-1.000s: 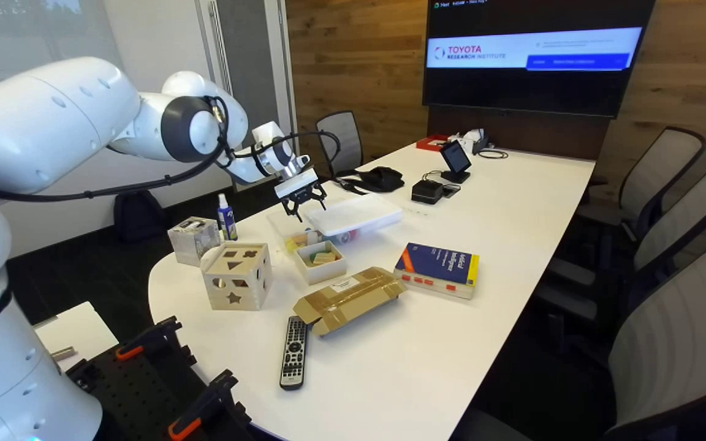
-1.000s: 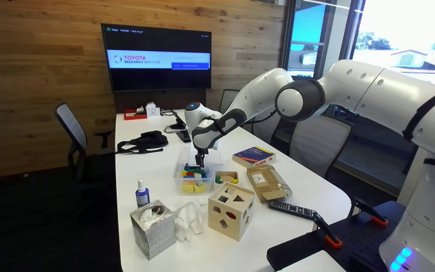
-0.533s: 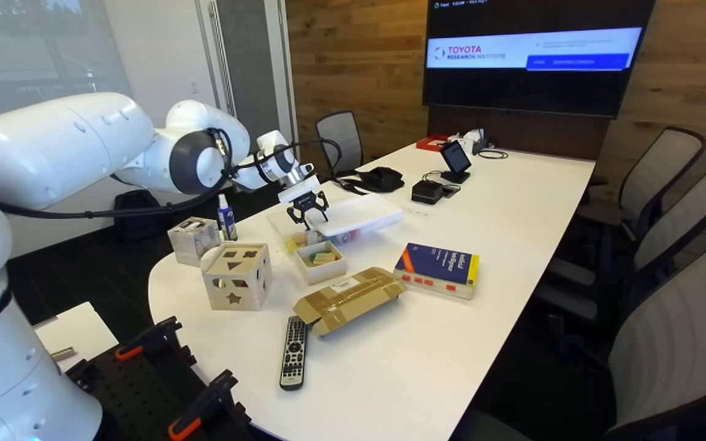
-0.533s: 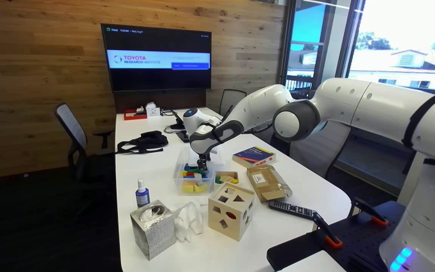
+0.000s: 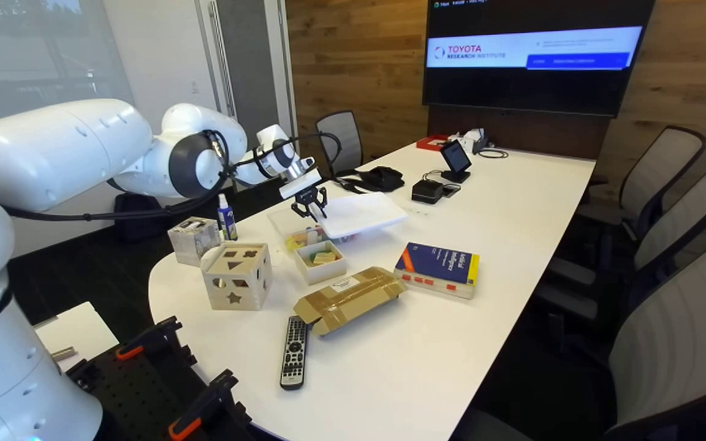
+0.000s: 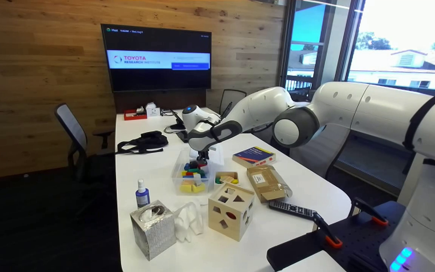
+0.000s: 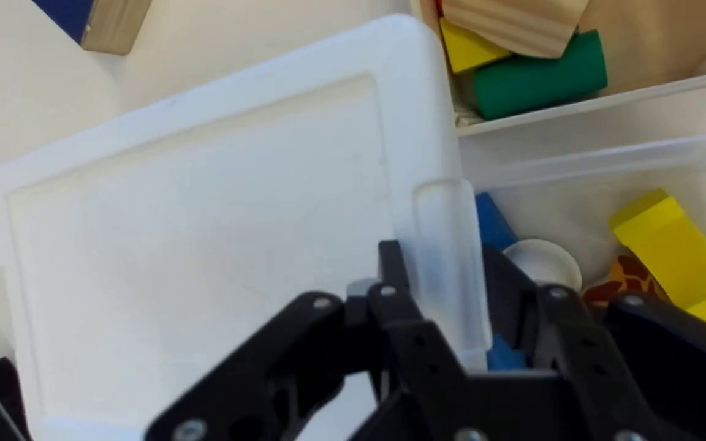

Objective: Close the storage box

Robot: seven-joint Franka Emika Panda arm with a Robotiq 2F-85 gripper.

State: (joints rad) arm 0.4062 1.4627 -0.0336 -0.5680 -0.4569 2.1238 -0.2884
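The storage box [image 6: 177, 186] is a clear plastic tub with coloured blocks inside. Its near part is uncovered, so the blocks show from above in an exterior view. A whitish translucent lid [image 5: 365, 214] lies tilted over its far part. My gripper [image 7: 445, 272] is closing on the short edge of this lid, one finger above the lid's face, the other beyond the rim on the block side. In the wrist view the lid [image 7: 206, 233] fills the left half, with the box's rim [image 7: 610, 160] at the right. The box's far end is hidden under the lid.
A small white box with blocks [image 5: 309, 267] stands beside the storage box. Nearby are a wooden cube [image 5: 230, 294], a tan package [image 5: 350, 297], a thick book [image 5: 436, 266] and a spray bottle [image 5: 227, 222]. A black bag [image 5: 382, 179] lies farther back.
My gripper has come down to the lid's edge and is closing on it. The lid has shifted and tilted slightly, and more blocks show beneath its near edge.
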